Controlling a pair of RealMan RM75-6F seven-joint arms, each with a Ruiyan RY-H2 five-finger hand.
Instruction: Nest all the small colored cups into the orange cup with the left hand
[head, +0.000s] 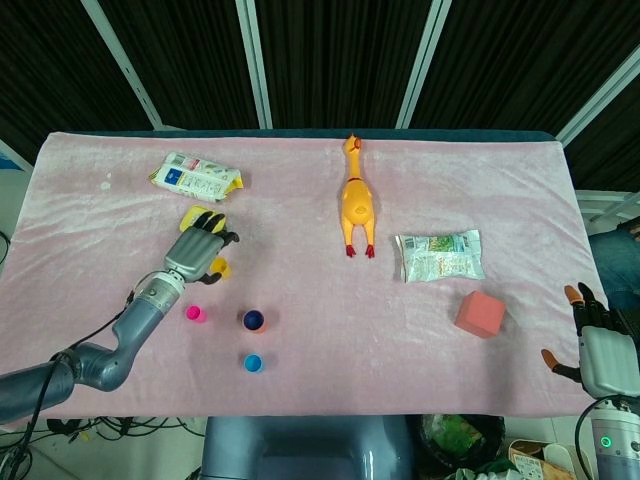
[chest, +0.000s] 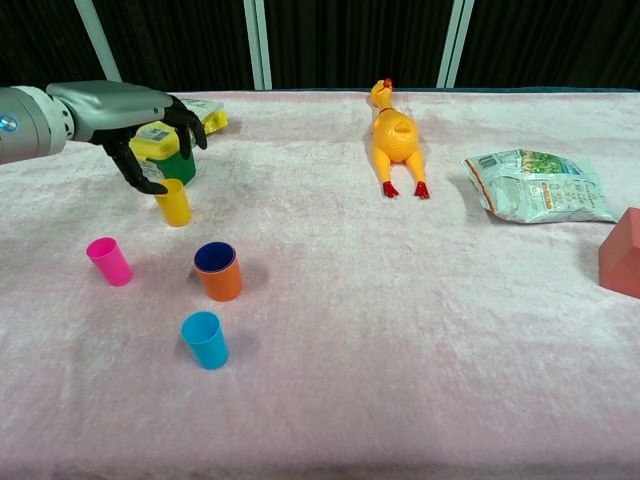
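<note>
The orange cup (chest: 218, 272) (head: 254, 321) stands upright at the front left with a dark blue cup inside it. Around it stand a pink cup (chest: 109, 261) (head: 195, 314), a light blue cup (chest: 205, 340) (head: 253, 363) and a yellow cup (chest: 174, 202) (head: 220, 267). My left hand (chest: 128, 113) (head: 195, 249) hovers just over the yellow cup with its fingers arched downward and apart. Its thumb tip is beside the cup's rim and the hand holds nothing. My right hand (head: 599, 350) hangs off the table's right front corner, fingers spread, holding nothing.
A green tub with a yellow lid (chest: 165, 152) sits right behind the yellow cup, with a soft plastic packet further back. A rubber chicken (chest: 394, 137), a foil bag (chest: 538, 187) and a red block (chest: 624, 253) lie to the right on the pink cloth (chest: 400, 330).
</note>
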